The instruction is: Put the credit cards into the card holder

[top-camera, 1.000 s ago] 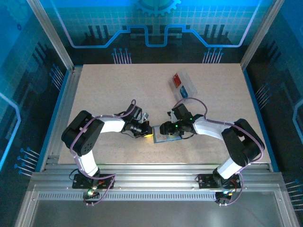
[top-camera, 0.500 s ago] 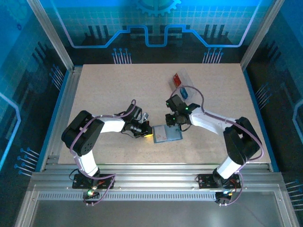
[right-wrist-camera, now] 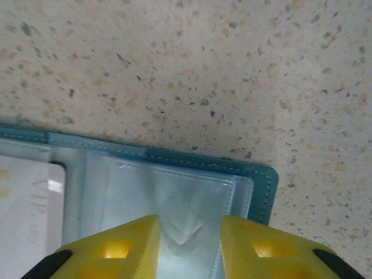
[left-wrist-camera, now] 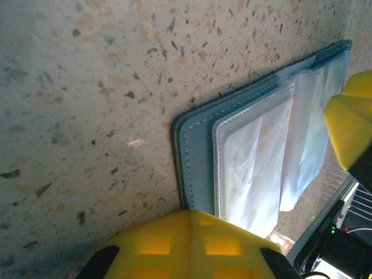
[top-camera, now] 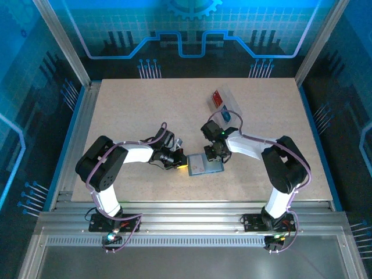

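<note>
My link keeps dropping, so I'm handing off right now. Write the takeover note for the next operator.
Left gripper: shut on the left edge of the card holder, which lies open on the table.
Right gripper: jaws partly open, nothing held, over a clear inner pocket.
Red card and blue card: both in the clear tray, far side.
Done: holder opened.
Left: fetch and pocket both cards.

Speckled beige tabletop [top-camera: 133, 110] inside an aluminium frame [top-camera: 61, 40], blue-lit circuit-patterned wall panels [top-camera: 192, 29] behind.
</note>
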